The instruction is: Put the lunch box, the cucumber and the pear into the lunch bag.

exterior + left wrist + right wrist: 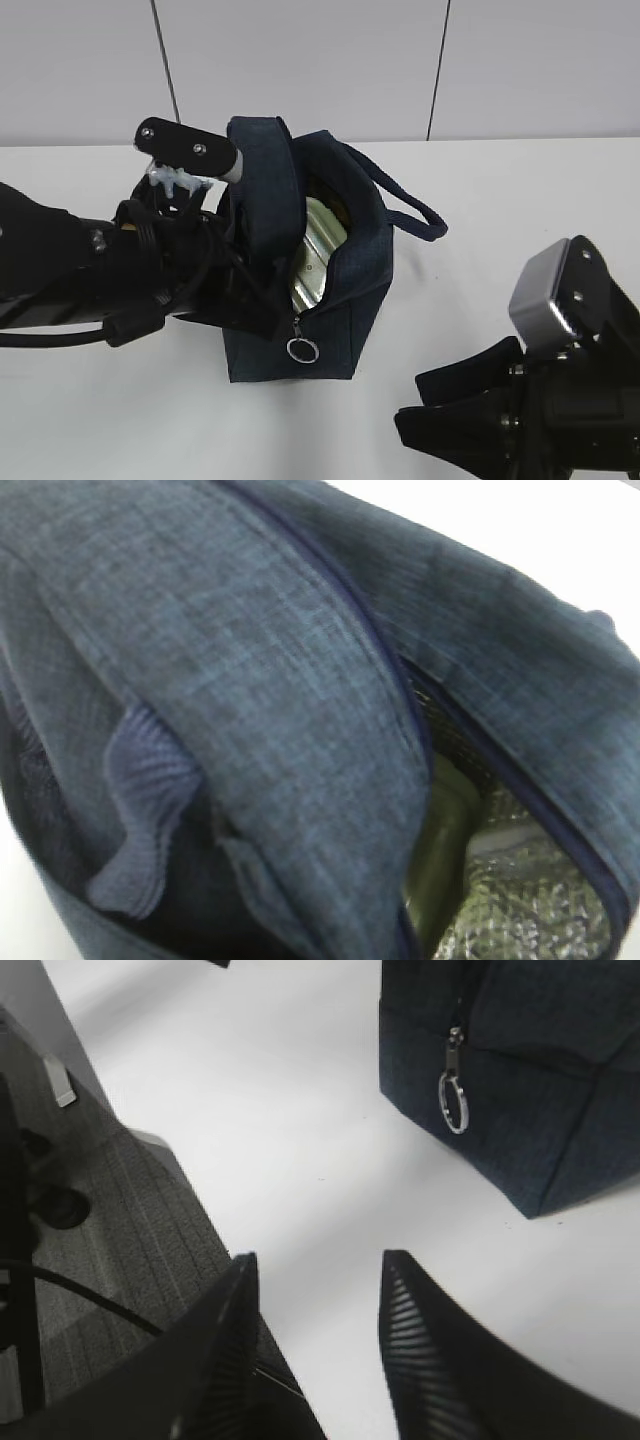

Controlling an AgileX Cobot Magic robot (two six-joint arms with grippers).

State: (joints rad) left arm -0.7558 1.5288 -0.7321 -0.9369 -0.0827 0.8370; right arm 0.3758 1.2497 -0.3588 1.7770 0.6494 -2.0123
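The navy lunch bag (330, 300) stands mid-table with its zip open, showing silvery lining (318, 255) and the ring pull (303, 349) hanging in front. My left gripper (215, 265) is pressed into the bag's left side under the raised flap; its fingers are hidden by fabric. In the left wrist view the flap (250, 680) fills the frame, with lining (520, 900) and an olive-green rounded shape (445, 840) inside that I cannot identify. The lunch box, cucumber and pear do not show on the table. My right gripper (408, 398) is open and empty, low at the front right (318, 1255).
A padded loop handle (420, 218) hangs off the bag's right side. In the right wrist view the table's front edge (190, 1175) runs diagonally, with carpet and cables below it. The bag's corner and ring pull (452, 1100) lie beyond the right fingers.
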